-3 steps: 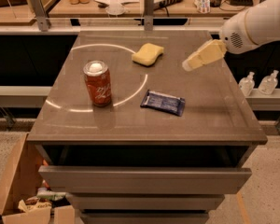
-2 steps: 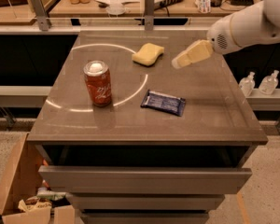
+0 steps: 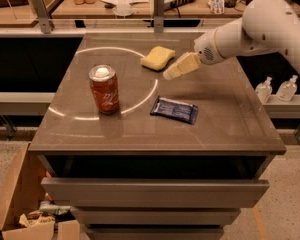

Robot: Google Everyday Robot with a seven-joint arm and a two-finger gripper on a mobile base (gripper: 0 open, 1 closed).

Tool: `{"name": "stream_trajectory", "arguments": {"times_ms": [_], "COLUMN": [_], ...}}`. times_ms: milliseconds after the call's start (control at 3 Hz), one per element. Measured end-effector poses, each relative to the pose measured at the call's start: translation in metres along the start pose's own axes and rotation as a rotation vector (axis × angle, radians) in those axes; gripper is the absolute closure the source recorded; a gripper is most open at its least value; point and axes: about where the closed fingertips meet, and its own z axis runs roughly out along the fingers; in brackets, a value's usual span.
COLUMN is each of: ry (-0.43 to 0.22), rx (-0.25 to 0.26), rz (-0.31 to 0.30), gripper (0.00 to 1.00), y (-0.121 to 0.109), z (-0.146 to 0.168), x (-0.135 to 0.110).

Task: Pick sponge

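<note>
The pale yellow sponge (image 3: 158,57) lies flat on the brown table top (image 3: 220,119), toward the far middle. My gripper (image 3: 170,74) hangs on the white arm that comes in from the right. Its pale yellow fingertips are just right of and a little nearer than the sponge, above the table and apart from the sponge. It holds nothing.
A red soda can (image 3: 104,89) stands upright left of centre. A flat dark blue packet (image 3: 174,109) lies near the middle, below the gripper. A white ring is reflected in the table. Two spray bottles (image 3: 277,88) stand on a shelf at the right. A cardboard box (image 3: 20,209) sits on the floor at left.
The arm has swung left across the table, bringing the gripper from the right side to just beside the sponge. The sponge, can and packet have not moved.
</note>
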Motion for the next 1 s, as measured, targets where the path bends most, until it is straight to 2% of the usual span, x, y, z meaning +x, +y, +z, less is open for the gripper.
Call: {"name": "stream_trajectory", "arguments": {"times_ms": [333, 667, 1000], "ry": [-0.015, -0.021, -0.025], "rx": [-0.040, -0.060, -0.063], "rz": [-0.012, -0.008, 0.006], "gripper": [0.00, 0.00, 0.02], "y": [-0.002, -0.014, -0.029], "z": [0.039, 0.086, 0.111], "x": [-0.006, -0.014, -0.022]}}
